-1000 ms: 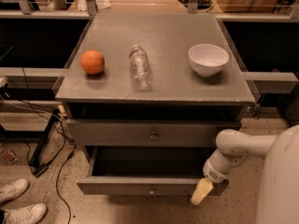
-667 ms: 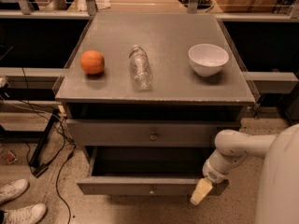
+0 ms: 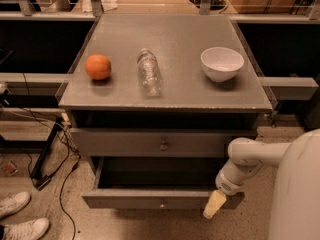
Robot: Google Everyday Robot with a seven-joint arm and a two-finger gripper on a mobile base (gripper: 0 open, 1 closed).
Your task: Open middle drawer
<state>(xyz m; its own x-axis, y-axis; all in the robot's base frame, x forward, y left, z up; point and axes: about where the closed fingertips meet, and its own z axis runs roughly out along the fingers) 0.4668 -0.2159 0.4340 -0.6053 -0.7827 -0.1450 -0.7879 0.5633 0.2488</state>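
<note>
While at middle drawer [image 3: 145, 200] — tapered tool [image 3: 214, 204]

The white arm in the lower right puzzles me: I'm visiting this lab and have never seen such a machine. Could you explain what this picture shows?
That is a robot: a rolling base with one white arm ending in a pale two-fingered hand. The single picture looks down on a grey cabinet from its front. On top are a round orange fruit, a clear plastic bottle lying on its side, and a white round bowl standing upright. Below, the taller grey top drawer with its round knob sits further in, while the long grey flat-fronted middle drawer beneath it is pulled well out. The hand is low, at the right end of that drawer's front, and carries nothing that I can see. The white shoes at the lower left belong to a bystander.
</note>
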